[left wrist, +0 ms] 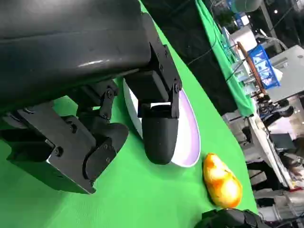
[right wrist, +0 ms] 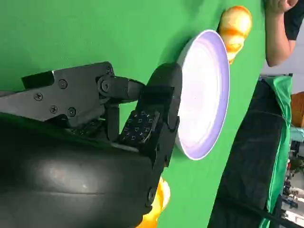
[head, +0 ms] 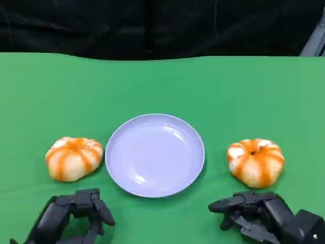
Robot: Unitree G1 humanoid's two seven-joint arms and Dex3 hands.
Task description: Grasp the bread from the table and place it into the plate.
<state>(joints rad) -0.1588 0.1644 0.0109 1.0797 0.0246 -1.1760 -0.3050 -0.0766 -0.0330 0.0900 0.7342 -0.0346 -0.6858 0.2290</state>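
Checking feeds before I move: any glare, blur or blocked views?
Head view: even light, sharp, soft sheen on the plate. Left wrist view: left hand looms large and covers part of the plate; background cluttered but clear. Right wrist view: right hand hides most of the near bread; plate shows mild glare.

green cloth-covered table w/ black backdrop behind; cluttered workbenches off to the side.

Left hand, right hand: black, glossy rounded shells, visible screws.
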